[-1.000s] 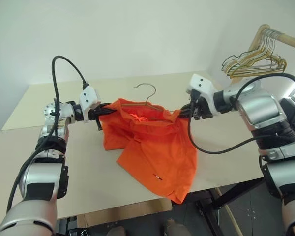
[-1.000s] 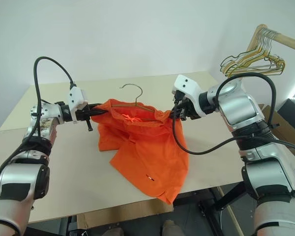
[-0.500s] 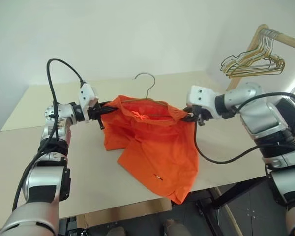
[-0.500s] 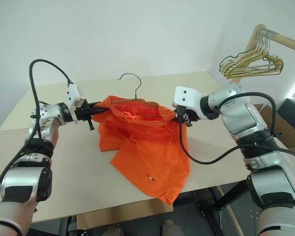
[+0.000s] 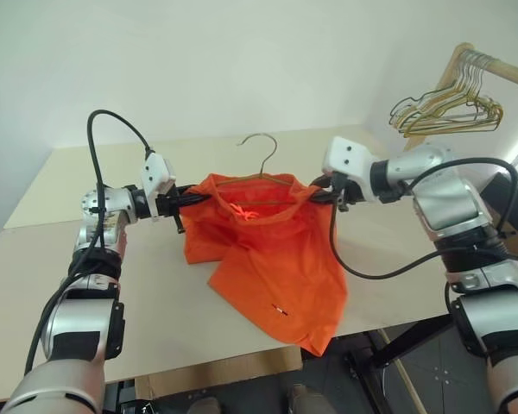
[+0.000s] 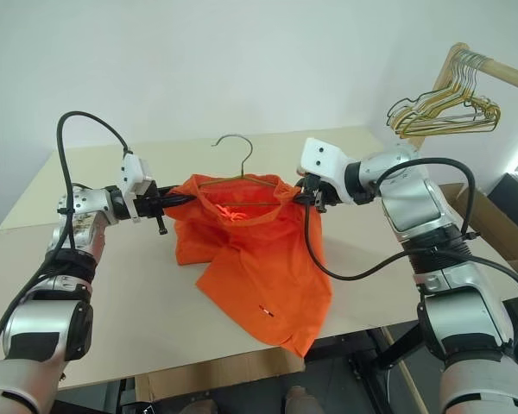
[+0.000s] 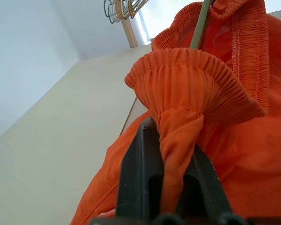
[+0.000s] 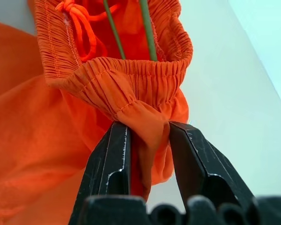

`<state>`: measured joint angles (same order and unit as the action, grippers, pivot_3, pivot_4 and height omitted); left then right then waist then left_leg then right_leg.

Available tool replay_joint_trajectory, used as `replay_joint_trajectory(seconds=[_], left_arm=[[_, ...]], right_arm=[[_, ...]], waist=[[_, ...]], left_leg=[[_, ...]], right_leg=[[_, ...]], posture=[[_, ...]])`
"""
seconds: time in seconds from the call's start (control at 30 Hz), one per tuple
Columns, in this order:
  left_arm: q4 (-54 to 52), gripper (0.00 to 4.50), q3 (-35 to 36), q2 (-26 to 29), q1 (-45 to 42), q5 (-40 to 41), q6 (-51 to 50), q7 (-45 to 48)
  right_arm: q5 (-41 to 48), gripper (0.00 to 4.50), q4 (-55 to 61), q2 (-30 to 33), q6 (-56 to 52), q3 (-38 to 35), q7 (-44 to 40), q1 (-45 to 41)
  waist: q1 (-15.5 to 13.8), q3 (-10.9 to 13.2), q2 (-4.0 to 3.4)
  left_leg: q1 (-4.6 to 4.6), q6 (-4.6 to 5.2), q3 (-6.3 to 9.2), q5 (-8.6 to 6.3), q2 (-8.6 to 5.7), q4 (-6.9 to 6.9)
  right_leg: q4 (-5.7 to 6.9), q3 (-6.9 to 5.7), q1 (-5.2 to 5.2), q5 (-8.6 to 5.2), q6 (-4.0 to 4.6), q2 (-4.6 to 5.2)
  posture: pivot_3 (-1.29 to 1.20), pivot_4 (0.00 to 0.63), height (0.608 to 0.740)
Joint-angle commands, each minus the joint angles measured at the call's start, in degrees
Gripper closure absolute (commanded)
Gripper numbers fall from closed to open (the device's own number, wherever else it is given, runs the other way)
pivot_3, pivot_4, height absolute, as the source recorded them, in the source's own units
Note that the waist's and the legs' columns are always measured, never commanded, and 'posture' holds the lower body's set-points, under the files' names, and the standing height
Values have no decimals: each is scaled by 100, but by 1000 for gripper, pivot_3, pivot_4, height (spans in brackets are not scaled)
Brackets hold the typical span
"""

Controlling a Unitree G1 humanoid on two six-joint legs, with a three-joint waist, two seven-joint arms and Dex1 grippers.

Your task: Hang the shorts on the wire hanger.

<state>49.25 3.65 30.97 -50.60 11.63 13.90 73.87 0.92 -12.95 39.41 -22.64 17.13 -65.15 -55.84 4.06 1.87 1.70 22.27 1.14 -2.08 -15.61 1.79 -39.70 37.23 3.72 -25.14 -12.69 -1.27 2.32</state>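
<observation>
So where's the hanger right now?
The hanger is mid-table in the head views, its hook poking up above the shorts, its wire inside the waistband stretched between the two grippers.

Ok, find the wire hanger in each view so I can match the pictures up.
Left eye view: wire hanger, hook rising behind the shorts at upper middle.
Right eye view: same hook at upper middle, between the two grippers.
Left wrist view: a thin greenish wire running into the waistband.
Right wrist view: two thin green wires crossing the open waistband.
Shared landmark: the gathered orange waistband.
</observation>
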Motion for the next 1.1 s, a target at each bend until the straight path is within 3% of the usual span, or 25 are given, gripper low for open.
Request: replay_joint_trajectory(seconds=[0.03, 0.5, 0.77, 0.97, 1.1], left_arm=[[-384, 4500, 199, -54, -28, 371, -120, 139], [-938, 4500, 42, 152, 296, 570, -269, 1077], [-921, 4500, 234, 93, 245, 1009, -283, 1494], [-766, 4500, 232, 125, 102, 1027, -289, 1785], [-517, 4500, 227, 152, -30, 846, -143, 1593]], right_arm=[[-20, 2936, 53, 3, 133, -190, 50, -147], [-254, 2936, -537, -127, 1123, -160, 149, -187], [234, 2936, -651, -144, 1436, -243, -810, -105], [687, 2936, -882, -208, 795, -359, -1381, -316], [961, 3880, -1032, -169, 133, -461, -1649, -510]], waist=[[2, 0, 0], [10, 0, -1], [16, 0, -1], [11, 0, -1], [9, 0, -2]], left_leg=[[0, 0, 0, 0, 0, 0], [0, 0, -1, 0, 0, 0], [-1, 0, -1, 0, 1, 0], [-6, 0, 0, 0, 0, -1], [-7, 0, 0, 0, 1, -2]], right_leg=[[0, 0, 0, 0, 0, 0], [-2, 1, 1, 0, 0, 0], [-2, 1, 2, 0, 0, 0], [-1, 1, 7, 0, 0, 0], [1, 1, 8, 0, 1, -1]], posture=[[-33, 0, 740], [-25, 0, 740], [-31, 0, 740], [-23, 0, 740], [-24, 0, 740]])
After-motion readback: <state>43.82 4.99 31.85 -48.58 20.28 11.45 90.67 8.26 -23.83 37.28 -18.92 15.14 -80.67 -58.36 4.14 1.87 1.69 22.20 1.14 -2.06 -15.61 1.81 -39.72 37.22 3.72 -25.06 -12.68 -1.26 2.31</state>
